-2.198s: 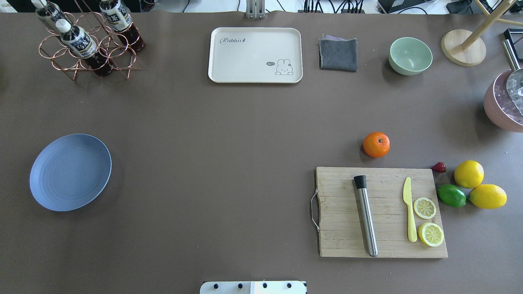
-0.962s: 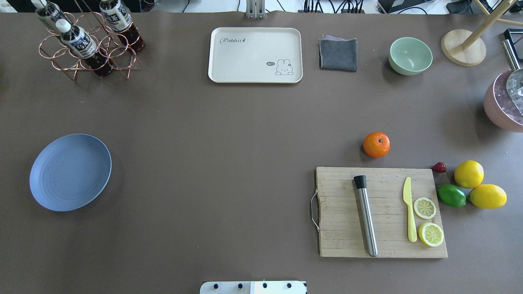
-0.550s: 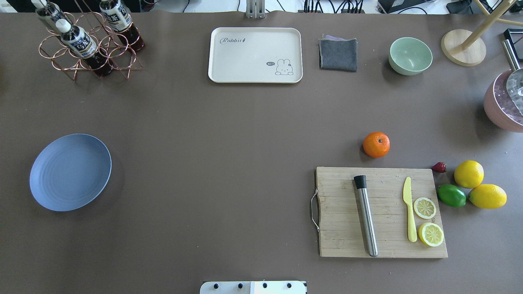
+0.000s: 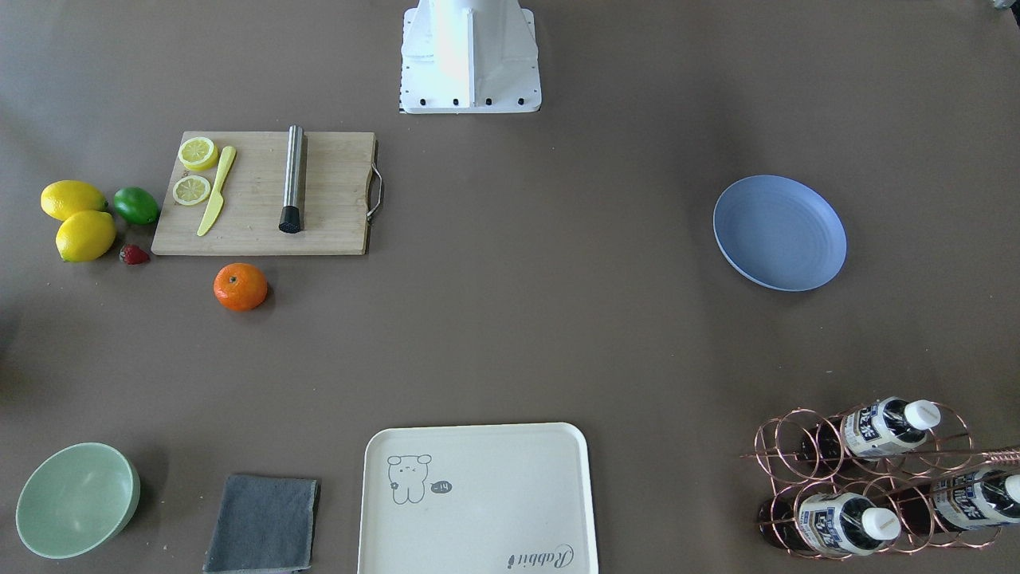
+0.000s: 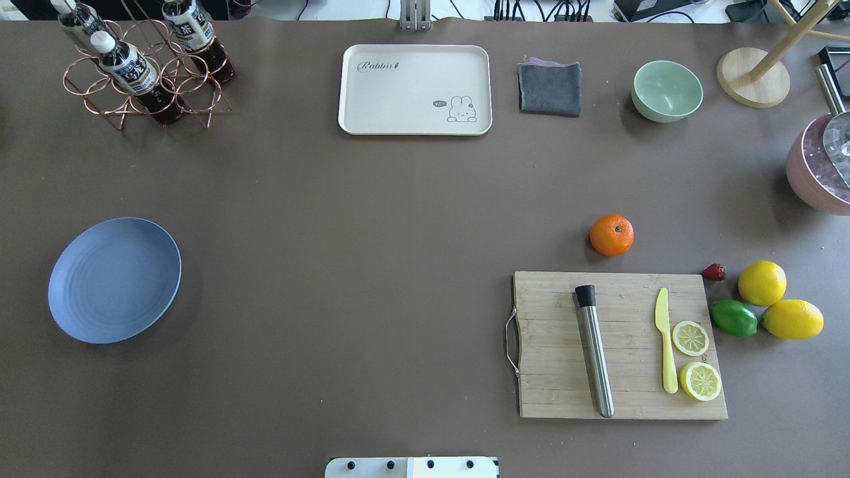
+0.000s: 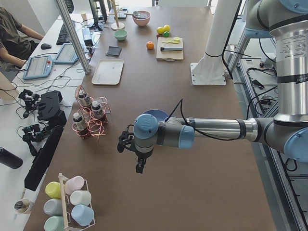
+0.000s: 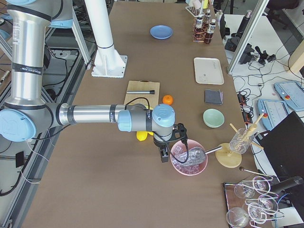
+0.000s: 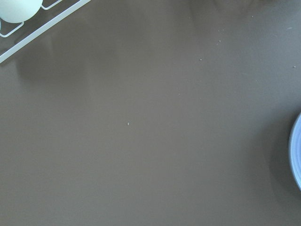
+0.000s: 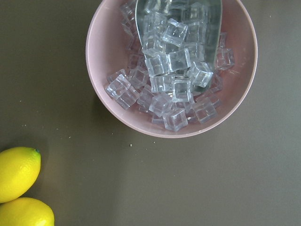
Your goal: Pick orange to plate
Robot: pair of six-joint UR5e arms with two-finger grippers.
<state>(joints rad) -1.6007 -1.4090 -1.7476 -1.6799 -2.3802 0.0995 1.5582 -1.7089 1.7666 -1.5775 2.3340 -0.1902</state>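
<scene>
The orange (image 5: pixel 611 235) sits on the brown table just beyond the cutting board, on my right side; it shows too as the orange (image 4: pixel 241 286). Far off on my left lies the pale blue plate (image 5: pixel 114 279), bare, and a sliver of the plate (image 8: pixel 297 155) cuts into the left wrist view. Only the side views catch my hands. The left gripper (image 6: pixel 139 166) hangs beside the plate, near the bottle rack. Beside the pink ice bowl hovers the right gripper (image 7: pixel 164 155). I cannot tell whether either is open or shut.
A wooden cutting board (image 5: pixel 564 372) carries a steel muddler, a yellow knife and lemon slices. Two lemons (image 5: pixel 762 283), a lime (image 5: pixel 734 318) and a strawberry lie right of it. At the back stand a cream tray (image 5: pixel 415 89), grey cloth, mint bowl (image 5: pixel 667 91) and bottle rack (image 5: pixel 143 73).
</scene>
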